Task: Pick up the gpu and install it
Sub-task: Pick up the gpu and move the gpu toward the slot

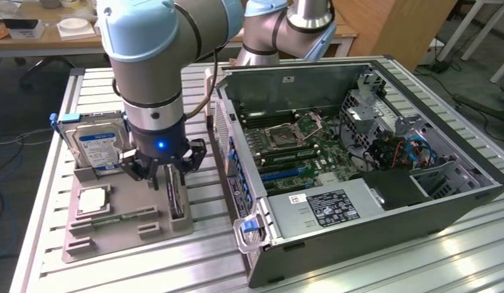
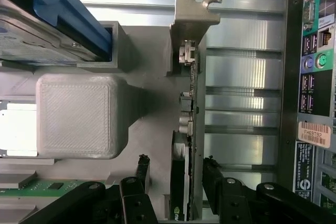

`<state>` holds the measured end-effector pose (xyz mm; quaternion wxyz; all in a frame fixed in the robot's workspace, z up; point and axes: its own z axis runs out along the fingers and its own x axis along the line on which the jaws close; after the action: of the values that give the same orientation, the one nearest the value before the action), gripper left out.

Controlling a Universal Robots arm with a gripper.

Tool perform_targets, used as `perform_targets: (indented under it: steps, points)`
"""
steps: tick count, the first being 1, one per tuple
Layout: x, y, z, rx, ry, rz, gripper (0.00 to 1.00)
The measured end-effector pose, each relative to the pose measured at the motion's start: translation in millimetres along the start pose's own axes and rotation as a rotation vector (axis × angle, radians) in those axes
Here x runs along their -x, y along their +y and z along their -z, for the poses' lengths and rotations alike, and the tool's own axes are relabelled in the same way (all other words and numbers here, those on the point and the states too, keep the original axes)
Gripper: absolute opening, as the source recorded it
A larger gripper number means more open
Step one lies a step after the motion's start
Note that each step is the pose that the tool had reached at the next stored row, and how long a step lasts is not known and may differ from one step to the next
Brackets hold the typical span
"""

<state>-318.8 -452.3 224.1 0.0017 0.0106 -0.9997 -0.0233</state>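
Observation:
The gpu (image 1: 176, 196) stands on its long edge in a slot of the grey holder tray (image 1: 129, 243), on the exterior view's left. In the wrist view it is a thin dark card (image 2: 181, 187) with a pale metal bracket (image 2: 190, 20) at one end. My gripper (image 1: 171, 178) is lowered over the card and open. The wrist view shows the gripper (image 2: 177, 165) straddling it, with one black finger (image 2: 142, 171) on each side and a gap between each finger and the card.
A silver hard drive (image 1: 95, 143) stands upright in the tray beside the arm. A processor chip (image 1: 93, 200) and a green memory stick (image 1: 113, 218) lie in the tray. The open computer case (image 1: 235, 152) sits close on the exterior view's right, its motherboard (image 1: 300, 146) exposed.

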Motion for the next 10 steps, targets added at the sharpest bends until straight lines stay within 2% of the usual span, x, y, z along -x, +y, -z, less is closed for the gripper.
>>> perform_targets:
  steps: [10]
  points:
    - [0.1, 4.4, -4.1, 0.0000, 0.0000, 0.000, 0.53]
